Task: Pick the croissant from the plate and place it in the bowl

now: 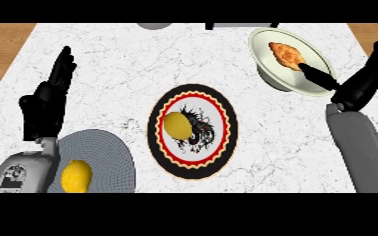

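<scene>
Two plates, two yellow fruits, one bowl and one croissant are counted on the white marbled table. Nearest, at the lower left, a grey plate is seen carrying one yellow fruit; its left edge is covered by the left forearm. Further in, at the middle, a patterned plate with a black and red rim is occupied by the second yellow fruit. The left hand is held open at the left, fingers straight and pointing up, with nothing in it. At the right, the right hand is spread open and empty, one finger being stretched over the rim of the bowl toward the croissant, which lies inside that bowl. At the far edge, two grey objects are cut off by the view.
</scene>
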